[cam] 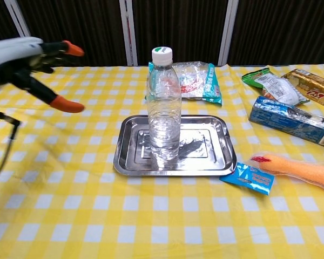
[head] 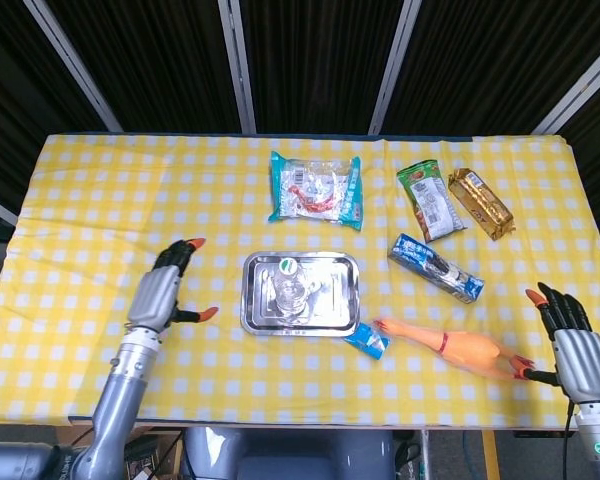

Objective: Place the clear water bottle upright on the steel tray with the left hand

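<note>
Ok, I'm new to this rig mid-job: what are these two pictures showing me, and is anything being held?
Both cameras sit on the robot: the head view looks down on the table, the chest view looks across it. The left robot hand hovers open, away from the steel tray, holding nothing. The clear water bottle stands upright on that tray. The right robot hand waits open at the table's edge, also holding nothing. Snack packets, a blue box and a rubber chicken lie on the checked cloth.

Table: a yellow-and-white checked cloth (head: 100, 200) covered the whole top.
Back wall: dark ribbed panels (head: 310, 60) stood behind the table.
Frame: pale metal bars (head: 236, 65) crossed the panels at angles.
</note>
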Available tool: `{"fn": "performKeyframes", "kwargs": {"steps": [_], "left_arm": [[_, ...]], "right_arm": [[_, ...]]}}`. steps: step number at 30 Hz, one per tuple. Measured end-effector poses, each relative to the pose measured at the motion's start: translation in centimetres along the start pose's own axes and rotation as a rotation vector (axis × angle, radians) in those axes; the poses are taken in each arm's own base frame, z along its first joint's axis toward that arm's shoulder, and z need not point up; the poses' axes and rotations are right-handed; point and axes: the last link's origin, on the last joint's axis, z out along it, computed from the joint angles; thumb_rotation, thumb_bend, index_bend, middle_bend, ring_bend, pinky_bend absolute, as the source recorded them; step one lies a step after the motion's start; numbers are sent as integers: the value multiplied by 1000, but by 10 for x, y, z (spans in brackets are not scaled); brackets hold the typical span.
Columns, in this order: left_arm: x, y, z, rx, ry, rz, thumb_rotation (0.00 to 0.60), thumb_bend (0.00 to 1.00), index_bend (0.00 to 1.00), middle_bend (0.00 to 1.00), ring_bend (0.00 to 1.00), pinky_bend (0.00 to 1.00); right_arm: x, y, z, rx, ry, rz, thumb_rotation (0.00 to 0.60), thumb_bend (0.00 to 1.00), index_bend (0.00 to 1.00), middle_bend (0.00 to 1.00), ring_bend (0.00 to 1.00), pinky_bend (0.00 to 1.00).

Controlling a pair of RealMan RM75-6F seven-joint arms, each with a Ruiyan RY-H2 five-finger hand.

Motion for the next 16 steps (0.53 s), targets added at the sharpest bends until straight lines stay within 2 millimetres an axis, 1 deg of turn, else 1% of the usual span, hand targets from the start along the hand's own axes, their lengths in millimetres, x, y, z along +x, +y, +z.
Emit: {"fn": "performKeyframes", "kwargs": {"steps": [1,2,4,5,7,8,11,14,16], "left_arm": [[5,-11,-6,9,27,26,600,75,107,75,0,49],[11,-29,-14,28,64,66,600,97,113,75,0,50],[19,-57,-25,67,113,130,600,121,116,75,0,49],[24,-75,-31,95,141,178,600,126,115,75,0,50],[31,-100,-38,132,183,255,600,126,111,75,0,50],[37,-116,-42,153,209,304,600,126,110,75,0,50],[48,-149,-55,196,264,401,600,126,103,71,0,49],[52,-167,-67,210,274,437,600,126,100,71,0,49],[53,-170,-70,211,265,432,600,126,104,71,0,50]], "right_arm": [[0,0,0,0,0,-3,600,49,111,0,30,0],[0,0,0,0,1,-10,600,49,111,0,30,0],[-1,0,1,0,3,-22,600,49,111,0,30,0],[-2,0,1,-1,6,-29,600,49,111,0,29,0],[-2,0,2,-3,11,-38,600,49,111,0,29,0],[-3,0,3,-4,15,-42,600,49,111,0,30,0],[-3,1,4,-7,27,-63,600,50,111,0,30,0],[-3,1,5,-10,45,-86,600,50,111,0,29,0],[-4,0,6,-11,55,-93,600,49,111,0,29,0]]}}
